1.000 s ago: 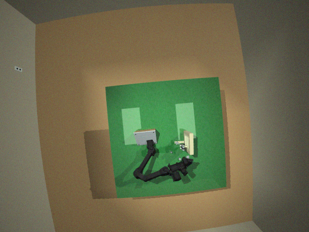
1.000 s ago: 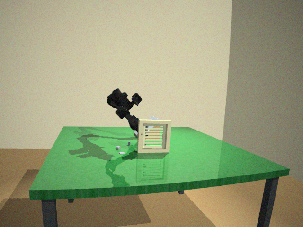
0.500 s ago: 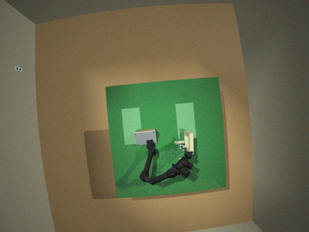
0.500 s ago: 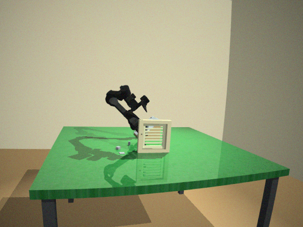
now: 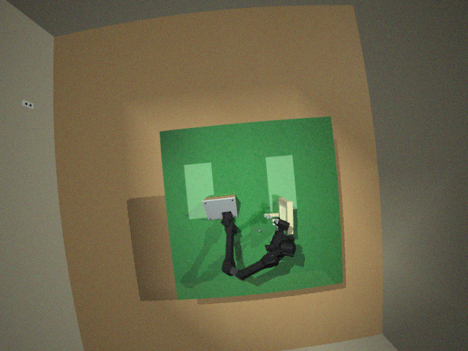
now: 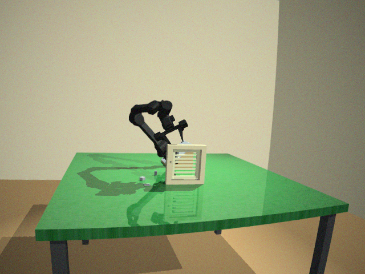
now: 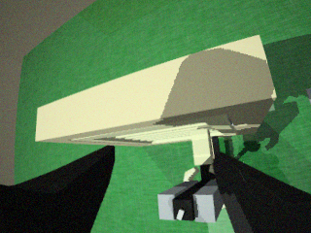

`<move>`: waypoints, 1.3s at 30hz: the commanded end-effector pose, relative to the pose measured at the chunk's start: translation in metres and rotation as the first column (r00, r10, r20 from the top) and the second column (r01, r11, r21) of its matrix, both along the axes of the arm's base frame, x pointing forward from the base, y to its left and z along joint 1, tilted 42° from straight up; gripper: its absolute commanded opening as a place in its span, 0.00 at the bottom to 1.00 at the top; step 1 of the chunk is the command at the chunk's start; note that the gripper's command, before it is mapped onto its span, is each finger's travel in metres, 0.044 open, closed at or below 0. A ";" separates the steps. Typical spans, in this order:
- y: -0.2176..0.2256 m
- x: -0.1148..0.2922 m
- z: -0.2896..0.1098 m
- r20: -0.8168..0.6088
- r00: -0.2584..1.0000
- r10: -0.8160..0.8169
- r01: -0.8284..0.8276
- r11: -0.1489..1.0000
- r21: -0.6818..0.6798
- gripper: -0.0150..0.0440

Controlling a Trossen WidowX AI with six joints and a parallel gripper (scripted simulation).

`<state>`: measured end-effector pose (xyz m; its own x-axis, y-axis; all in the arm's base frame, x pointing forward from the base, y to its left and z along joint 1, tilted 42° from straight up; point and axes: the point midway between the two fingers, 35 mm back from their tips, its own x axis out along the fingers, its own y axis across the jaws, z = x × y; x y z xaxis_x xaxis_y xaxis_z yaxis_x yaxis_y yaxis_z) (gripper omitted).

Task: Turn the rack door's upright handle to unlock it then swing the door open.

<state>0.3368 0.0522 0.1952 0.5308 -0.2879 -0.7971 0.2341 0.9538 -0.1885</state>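
The cream rack frame (image 5: 289,213) (image 6: 170,173) (image 7: 112,107) stands upright on the green table (image 5: 241,151) (image 6: 235,188). The handle (image 7: 207,204) shows as light-grey pads either side of a black core, on the rack's door side below a short cream part (image 7: 201,151) that juts out. How far it is turned, and how far the door is open, I cannot tell. My gripper (image 7: 165,155) (image 6: 176,142) is open with nothing between its fingers. It is tilted down close over the rack's top edge; the right fingertip is near the cream part. Contact is unclear.
A grey-white box (image 5: 219,208) stands by the arm's base. Small grey blocks (image 6: 142,178) (image 6: 155,173) and a flat grey piece (image 6: 146,184) lie on the table beside the rack. The arm curves above the table from its base to the rack.
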 end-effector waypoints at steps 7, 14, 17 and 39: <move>0.010 -0.013 -0.004 -0.169 0.983 -0.071 0.040 0.983 -0.182 0.75; 0.015 -0.021 0.000 -0.246 0.962 -0.119 0.035 0.946 -0.322 0.75; 0.018 -0.023 0.004 -0.270 0.953 -0.137 0.024 0.923 -0.384 0.75; 0.005 -0.020 -0.011 -0.354 0.918 -0.180 0.017 0.908 -0.419 0.75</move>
